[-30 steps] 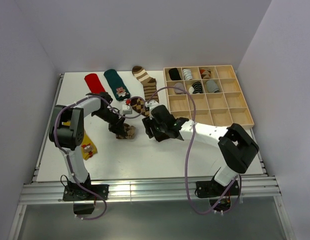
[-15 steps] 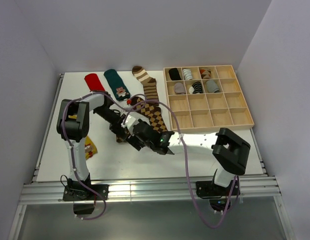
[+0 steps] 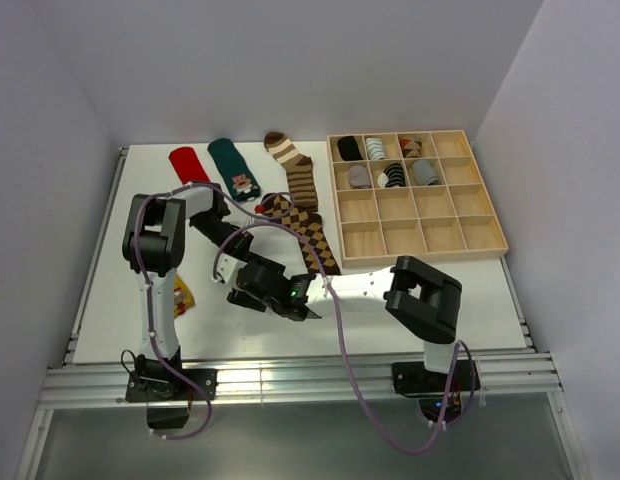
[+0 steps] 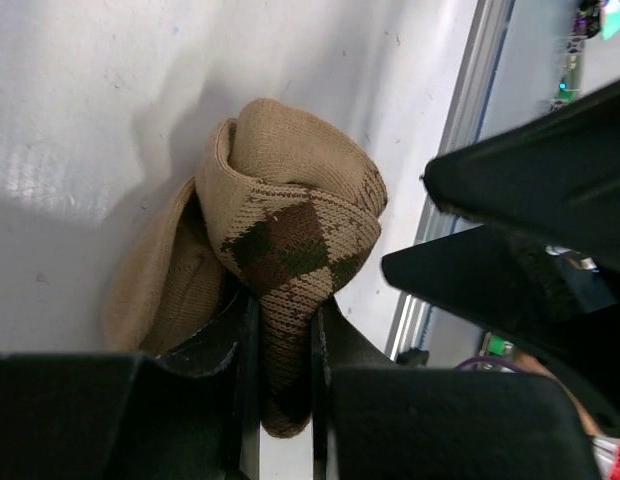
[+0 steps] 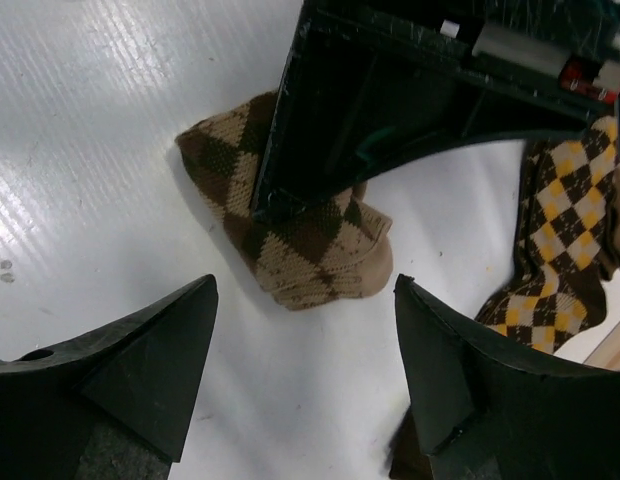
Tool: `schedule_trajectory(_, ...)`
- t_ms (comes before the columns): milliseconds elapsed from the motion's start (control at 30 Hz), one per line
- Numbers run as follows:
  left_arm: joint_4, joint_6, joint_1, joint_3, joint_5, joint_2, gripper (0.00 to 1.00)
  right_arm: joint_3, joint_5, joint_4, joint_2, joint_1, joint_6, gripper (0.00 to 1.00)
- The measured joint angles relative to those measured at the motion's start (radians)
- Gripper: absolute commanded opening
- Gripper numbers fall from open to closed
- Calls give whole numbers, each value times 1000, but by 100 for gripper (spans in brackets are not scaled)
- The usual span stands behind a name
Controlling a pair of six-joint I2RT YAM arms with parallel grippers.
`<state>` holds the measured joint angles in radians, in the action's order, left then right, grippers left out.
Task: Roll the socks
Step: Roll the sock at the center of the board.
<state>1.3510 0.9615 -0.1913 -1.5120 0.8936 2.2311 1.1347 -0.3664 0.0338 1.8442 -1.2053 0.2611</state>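
A rolled brown argyle sock [image 4: 290, 220] lies on the white table, and my left gripper [image 4: 285, 370] is shut on its lower fold. In the right wrist view the same roll [image 5: 310, 240] sits just ahead of my right gripper [image 5: 305, 290], which is open and holds nothing. From above, the right gripper [image 3: 246, 292] covers most of the roll, with the left gripper [image 3: 240, 255] beside it. A flat argyle sock [image 3: 308, 232] lies mid-table. Red [image 3: 188, 165], teal [image 3: 233, 168] and striped [image 3: 293, 165] socks lie at the back. A mustard sock [image 3: 180, 295] peeks from behind the left arm.
A wooden compartment tray [image 3: 460, 205] stands at the back right, with rolled socks in its far-left cells. The right arm stretches low across the table's front from its elbow [image 3: 425, 295]. The table's metal front rail [image 3: 290, 380] runs along the near edge.
The right arm has swung left across the table to the rolled sock and its jaws have spread wider. The left gripper has stayed shut on the roll.
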Motion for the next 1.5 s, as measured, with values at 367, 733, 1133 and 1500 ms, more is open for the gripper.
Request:
schedule_trajectory(367, 72, -5, 0, -28, -2, 48, 0, 78, -17, -13, 85, -23, 82, 79)
schedule_trajectory(733, 132, -5, 0, -47, -10, 88, 0, 100, -6, -48, 121, -34, 113, 79)
schedule_trajectory(1133, 161, -6, -3, -59, -23, 108, 0, 110, 23, -80, 133, -40, 129, 79)
schedule_trajectory(1500, 185, -15, -13, -56, -48, 121, 0, 132, 10, -55, 176, -42, 161, 78)
